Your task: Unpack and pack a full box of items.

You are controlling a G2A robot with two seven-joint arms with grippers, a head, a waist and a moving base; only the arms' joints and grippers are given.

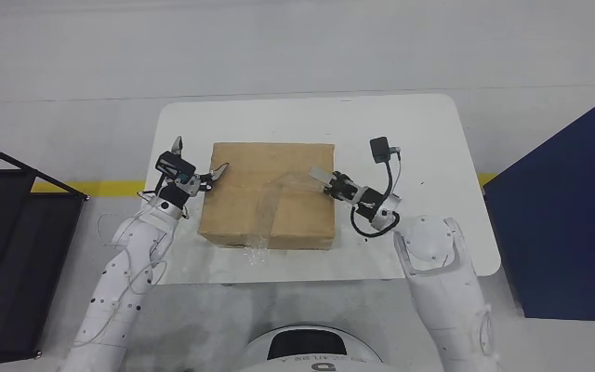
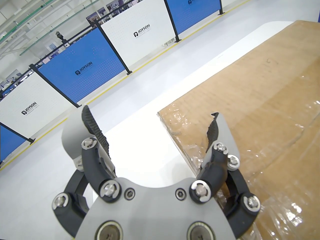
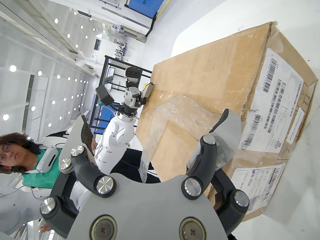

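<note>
A big brown box sits in the middle of the white tabletop. Its top is shut and flat. Shiny clear tape runs over the top, and it looks wrinkled and puffed up in the middle. A loose bit of the tape hangs down the side of the box that faces me and touches the tabletop there.

My left jaws are at the left edge of the box. They are spread wide and hold nothing. From my left wrist I see one finger over the corner of the box, just inside its edge. I cannot tell if it touches the cardboard. The other finger is out over the bare tabletop, beside the box.

My right jaws are at the right edge of the box. They are spread wide too, with nothing in between. From my right wrist I see one finger over the top edge of the box, close to the puffy tape. I cannot tell if it touches. The other finger is up in the air, away from the box.

The right side of the box has white labels with black bars stuck on it. The tape near my left jaws is crinkly and covers that corner.
</note>
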